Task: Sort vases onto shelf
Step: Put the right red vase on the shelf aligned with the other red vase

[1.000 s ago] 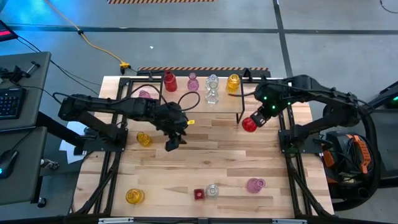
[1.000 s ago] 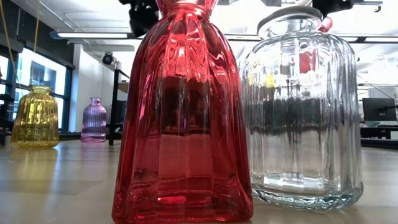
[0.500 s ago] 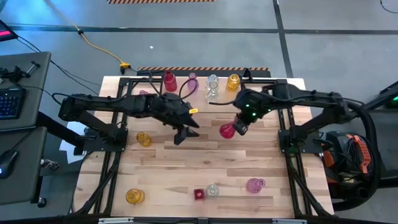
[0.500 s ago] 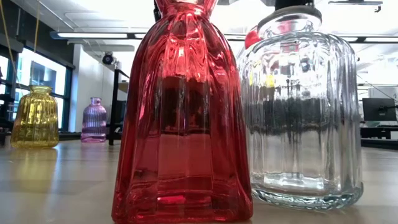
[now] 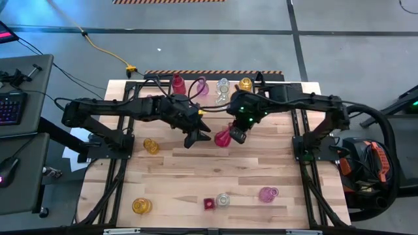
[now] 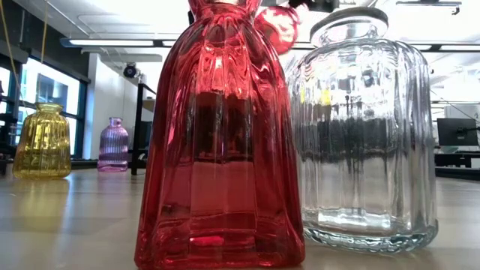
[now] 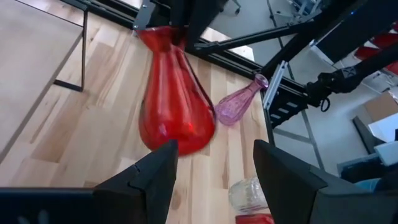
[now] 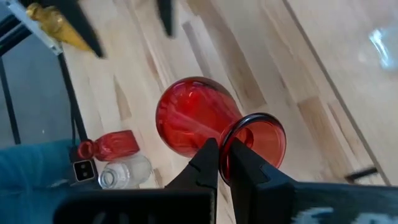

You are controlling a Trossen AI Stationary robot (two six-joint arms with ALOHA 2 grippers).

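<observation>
My right gripper (image 5: 238, 134) is shut on a red vase (image 5: 223, 137) and holds it over the middle of the table. My left gripper (image 5: 198, 139) stands open just to the vase's left, its fingers (image 7: 158, 177) close beside the vase's round body (image 7: 177, 115); no touch shows. The shelf (image 5: 210, 109) stands at the far side and carries a red (image 5: 177, 84), a pink (image 5: 201, 87), a clear (image 5: 223, 87) and a yellow vase (image 5: 245, 84), each upright on its base. My right gripper pinches the red vase's mouth rim (image 8: 231, 138) between its two fingers, one finger (image 8: 244, 163) at the mouth's inner side and the other outside at the neck. The fingers slant down from the table's right. The vase hangs tilted below them, body toward the left gripper, clear of the table.
On the table stand a yellow vase (image 5: 151, 145) at the left and, along the near edge, a yellow (image 5: 141, 206), a small red (image 5: 209, 203) and a clear vase (image 5: 223, 200). A pink vase (image 5: 268, 194) stands upright. Bare wood lies between them and the arms.
My right gripper has carried the red vase from the shelf's right end toward the table's left, to the middle, rolling as it went; the vase has stayed clear of the table. My left gripper has tipped up toward level and shifted a little toward the vase, staying open.
</observation>
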